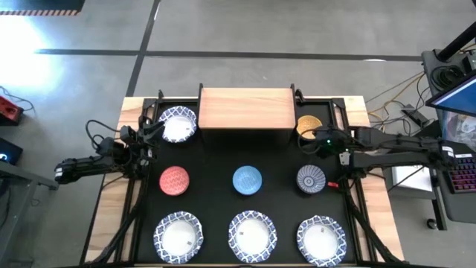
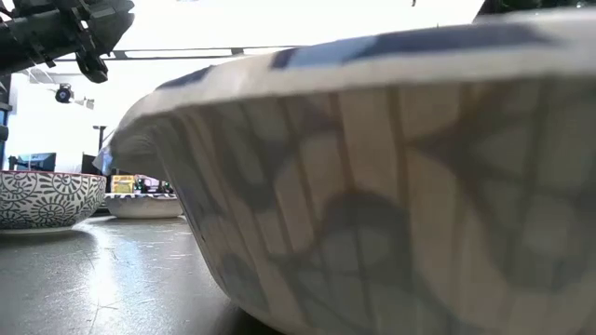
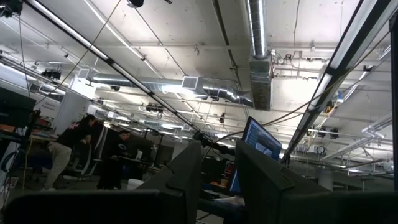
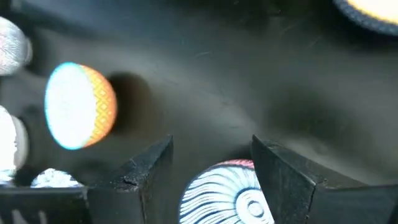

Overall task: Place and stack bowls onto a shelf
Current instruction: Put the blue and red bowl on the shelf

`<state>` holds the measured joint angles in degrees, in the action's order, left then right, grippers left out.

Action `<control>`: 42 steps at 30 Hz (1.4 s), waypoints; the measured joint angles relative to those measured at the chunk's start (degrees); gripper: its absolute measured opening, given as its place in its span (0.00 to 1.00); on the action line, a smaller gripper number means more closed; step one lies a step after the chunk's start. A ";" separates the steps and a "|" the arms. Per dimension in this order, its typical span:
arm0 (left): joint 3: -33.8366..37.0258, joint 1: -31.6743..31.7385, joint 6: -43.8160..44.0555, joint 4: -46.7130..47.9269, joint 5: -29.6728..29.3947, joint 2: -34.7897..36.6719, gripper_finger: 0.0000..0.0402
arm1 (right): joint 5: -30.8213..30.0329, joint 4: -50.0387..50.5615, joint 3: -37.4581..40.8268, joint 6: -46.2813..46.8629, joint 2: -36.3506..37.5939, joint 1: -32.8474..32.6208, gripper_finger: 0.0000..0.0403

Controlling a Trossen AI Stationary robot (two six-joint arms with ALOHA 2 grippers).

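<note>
Eight bowls sit on the black mat, none on the shelf, whose light-wood top stands bare at the far middle of the mat. Three wide white bowls line the near edge: left, middle and right. The fourth wide bowl lies just left of the shelf. In the middle row are the red bowl, the blue bowl and the grey-patterned bowl, well apart from each other. The yellow-tan bowl sits just right of the shelf.

The left gripper is raised clear of the fourth wide bowl, its fingers tilted up toward the ceiling. The right gripper hangs between the yellow-tan and grey-patterned bowls, fingers spread wide and holding nothing, with the grey-patterned bowl showing between them.
</note>
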<state>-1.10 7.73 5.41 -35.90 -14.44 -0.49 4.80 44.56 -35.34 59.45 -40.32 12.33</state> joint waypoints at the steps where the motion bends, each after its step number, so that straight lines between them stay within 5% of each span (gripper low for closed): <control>1: 0.01 -0.01 0.00 0.00 0.00 -0.02 0.20 | 0.21 -0.04 -0.01 0.96 -0.66 -0.37 0.51; 20: 0.00 0.00 0.00 0.09 0.00 -0.02 0.20 | -0.26 -0.27 -6.15 15.67 -13.38 -13.49 0.51; 42: 0.01 -0.01 0.00 0.22 0.00 0.00 0.20 | 0.15 4.54 -12.32 18.66 -31.28 -26.77 0.51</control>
<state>-1.09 7.72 5.41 -35.68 -14.44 -0.49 4.95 49.10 -47.66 78.11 -71.60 -14.44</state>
